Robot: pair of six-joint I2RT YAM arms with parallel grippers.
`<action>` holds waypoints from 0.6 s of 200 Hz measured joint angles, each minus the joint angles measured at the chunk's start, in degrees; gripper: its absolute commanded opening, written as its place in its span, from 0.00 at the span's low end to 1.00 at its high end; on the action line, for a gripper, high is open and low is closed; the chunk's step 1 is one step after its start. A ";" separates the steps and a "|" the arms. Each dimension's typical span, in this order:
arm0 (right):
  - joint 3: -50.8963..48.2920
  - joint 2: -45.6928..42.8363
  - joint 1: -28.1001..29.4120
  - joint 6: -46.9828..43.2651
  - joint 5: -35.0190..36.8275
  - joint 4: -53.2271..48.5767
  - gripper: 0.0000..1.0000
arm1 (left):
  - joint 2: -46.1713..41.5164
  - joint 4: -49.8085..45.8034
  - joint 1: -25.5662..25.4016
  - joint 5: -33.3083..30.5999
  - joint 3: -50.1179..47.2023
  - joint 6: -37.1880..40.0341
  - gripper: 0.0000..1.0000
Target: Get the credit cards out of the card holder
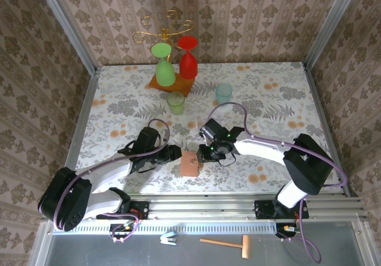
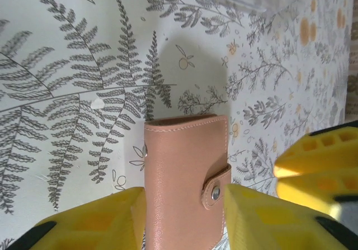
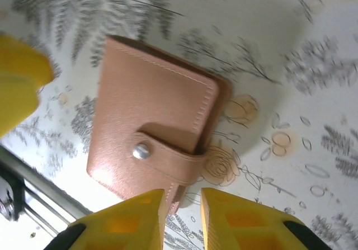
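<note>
The card holder (image 2: 182,177) runs off the left wrist view's bottom edge.

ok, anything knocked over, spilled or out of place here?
Nothing is spilled or toppled. The card holder is closed, with its strap snapped. One oddity: a wooden mallet lies on the ledge below the arm bases, off the table.

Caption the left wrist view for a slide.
Left gripper hovers over the closed tan card holder, snap strap fastened, on the fern-print table.
</note>
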 measured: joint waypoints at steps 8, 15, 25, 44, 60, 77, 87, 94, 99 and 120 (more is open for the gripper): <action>0.85 -0.02 0.24 -3.98 0.09 -0.35 0.24 | 0.00 -0.04 0.46 0.35 0.00 -0.17 0.39; 1.33 -0.04 0.42 -7.69 0.20 -0.63 0.25 | 0.00 -0.09 0.87 0.70 0.00 -0.37 0.39; 1.68 -0.04 0.59 -13.35 0.20 -0.87 0.25 | -0.07 -0.13 1.60 1.03 0.00 -0.59 0.39; 2.71 0.37 0.68 -23.61 0.09 -3.13 0.27 | -0.96 -0.42 4.13 1.31 0.02 -1.05 0.39; 4.63 1.88 0.92 -31.39 0.15 -5.27 0.30 | -2.51 -0.94 6.95 1.75 0.02 -1.20 0.39; 6.21 4.02 1.68 -38.91 0.20 -6.84 0.33 | -4.55 -2.40 10.16 1.99 0.02 -1.16 0.40; 6.88 5.14 2.32 -42.97 0.52 -7.85 0.34 | -5.60 -3.45 11.72 2.19 0.02 -1.07 0.40; 7.39 5.92 2.75 -45.42 0.83 -8.48 0.35 | -6.23 -3.98 12.59 2.40 0.02 -0.94 0.40; 7.78 6.60 3.08 -47.15 1.29 -8.94 0.36 | -6.58 -4.31 13.07 2.56 0.02 -0.81 0.40; 10.01 9.42 4.02 -52.76 2.75 -10.93 0.40 | -7.65 -5.88 15.06 3.41 0.02 -0.24 0.41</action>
